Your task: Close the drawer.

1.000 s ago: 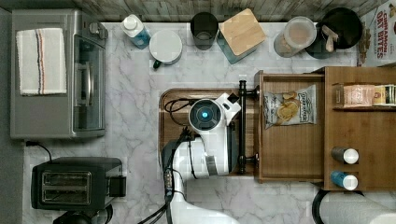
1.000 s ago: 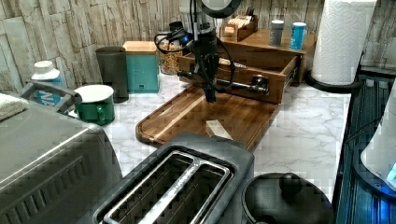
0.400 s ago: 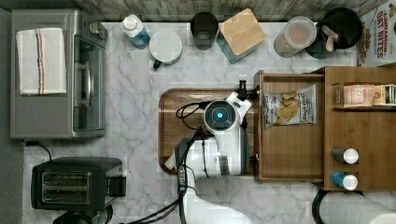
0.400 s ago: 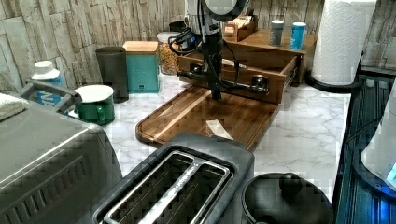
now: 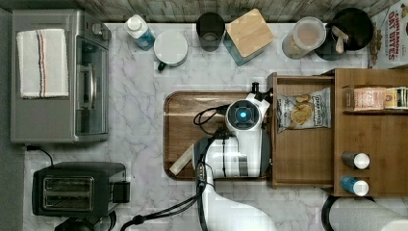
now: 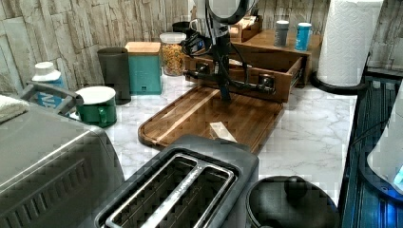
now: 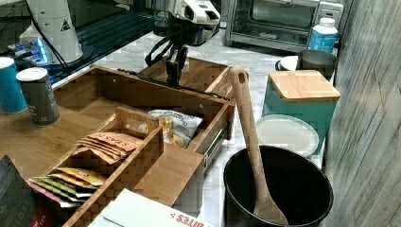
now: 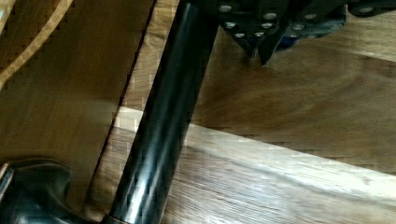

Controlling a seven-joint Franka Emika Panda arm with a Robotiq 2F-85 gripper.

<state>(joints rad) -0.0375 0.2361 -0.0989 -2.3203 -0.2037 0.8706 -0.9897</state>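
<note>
The wide, shallow medium-brown wooden drawer (image 5: pixel 303 159) stands pulled out from the wooden cabinet (image 5: pixel 375 130) toward the top view's left, its long black metal bar handle (image 8: pixel 163 121) running across the front. A yellow snack bag (image 5: pixel 303 109) lies inside, near the drawer's right end in the right view. The black gripper (image 8: pixel 259 44) hangs just beside the handle, above the dark rounded-corner wooden serving tray (image 6: pixel 190 118) on the white marble counter (image 5: pixel 139 125); its fingertips (image 8: pixel 268 46) sit pressed almost together, holding nothing. The white arm (image 5: pixel 235 154) extends over the tray.
</note>
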